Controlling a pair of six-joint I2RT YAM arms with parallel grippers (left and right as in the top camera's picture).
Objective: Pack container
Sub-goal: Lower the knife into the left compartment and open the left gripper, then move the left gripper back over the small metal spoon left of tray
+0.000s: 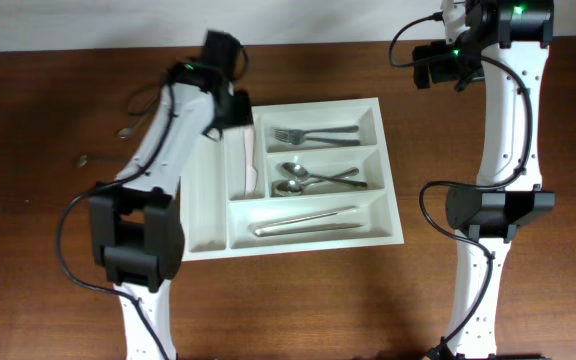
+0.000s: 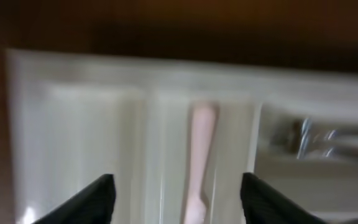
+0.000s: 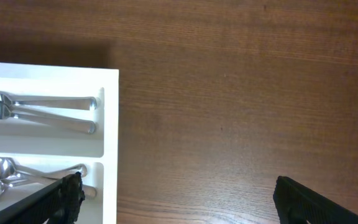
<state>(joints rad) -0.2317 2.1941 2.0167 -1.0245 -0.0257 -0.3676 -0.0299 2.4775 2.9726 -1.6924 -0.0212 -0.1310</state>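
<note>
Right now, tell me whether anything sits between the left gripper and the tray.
Nothing visible does. The left gripper hangs open directly above the tray, over a pale utensil lying inside it.

Dark wooden table (image 1: 28,300), pale strip (image 1: 68,20) beyond it

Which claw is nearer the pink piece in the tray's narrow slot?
Left. The left claw hangs right over the pink piece in the tray; the right claw is off past the tray's edge, over the table.
</note>
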